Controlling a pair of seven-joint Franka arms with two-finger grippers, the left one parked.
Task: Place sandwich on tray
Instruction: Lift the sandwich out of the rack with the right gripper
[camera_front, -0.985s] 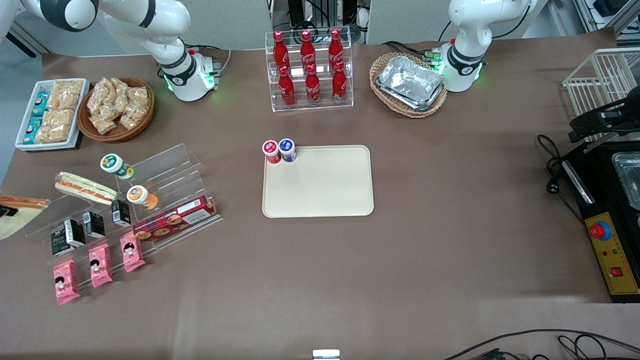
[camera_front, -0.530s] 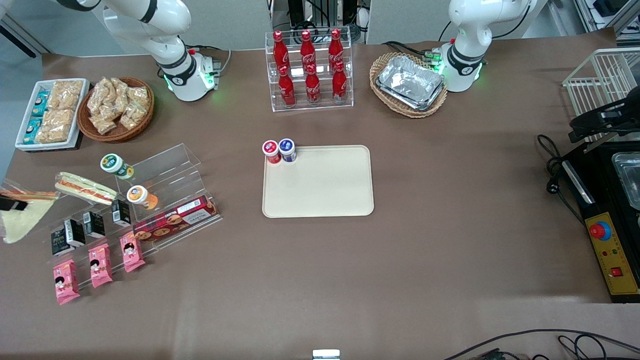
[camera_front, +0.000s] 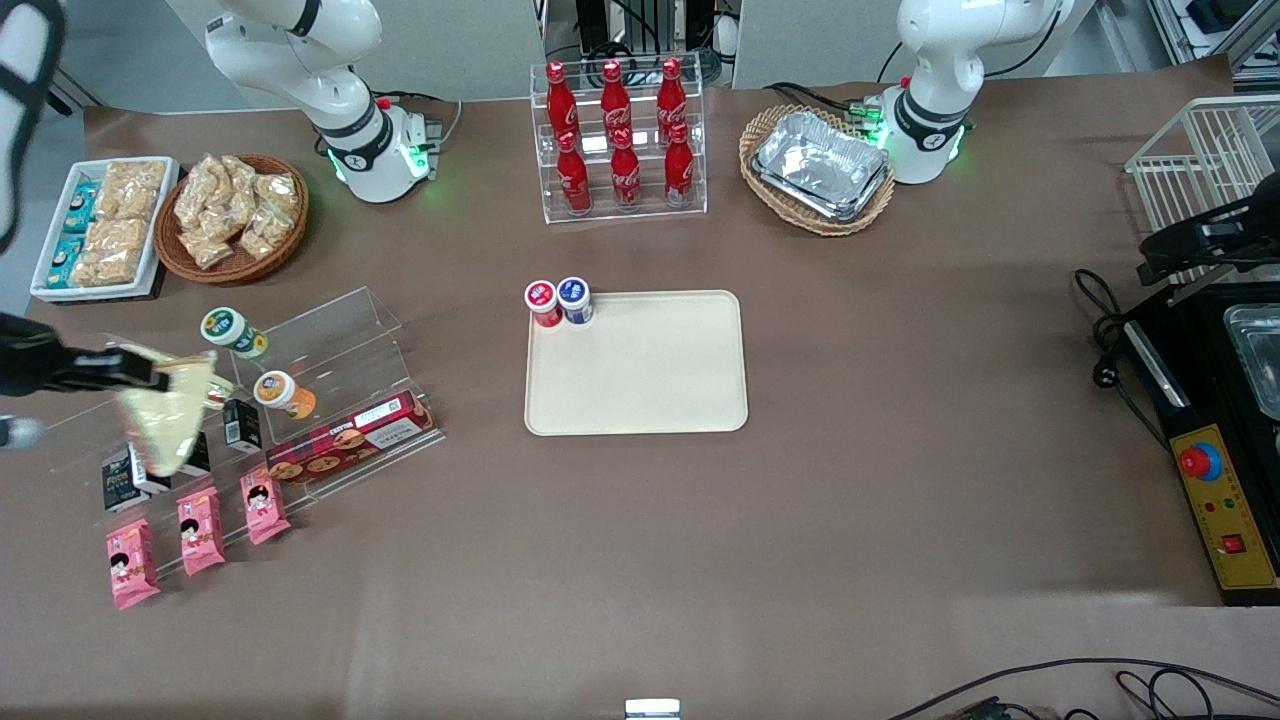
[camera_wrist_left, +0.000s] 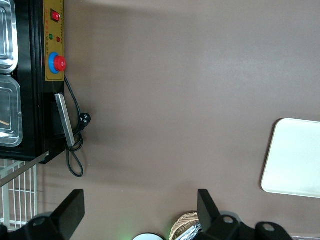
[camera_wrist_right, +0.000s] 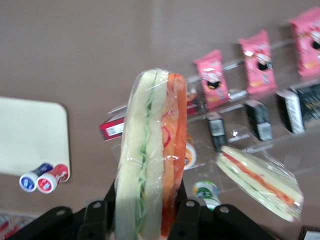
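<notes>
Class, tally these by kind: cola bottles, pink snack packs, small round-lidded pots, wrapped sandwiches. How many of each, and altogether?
Cola bottles: 6
Pink snack packs: 3
Round-lidded pots: 4
Wrapped sandwiches: 2 (the sandwich held in the gripper above the display shelf, a longer sandwich on it)
Total: 15

Beneath my gripper (camera_front: 150, 378) a table (camera_front: 900, 500) covered in plain brown sheeting stretches away toward the parked arm's end. The light on it is soft and even, with only faint shadows. Past the table edge closest to my gripper, blue-grey floor (camera_front: 12, 270) shows.
</notes>
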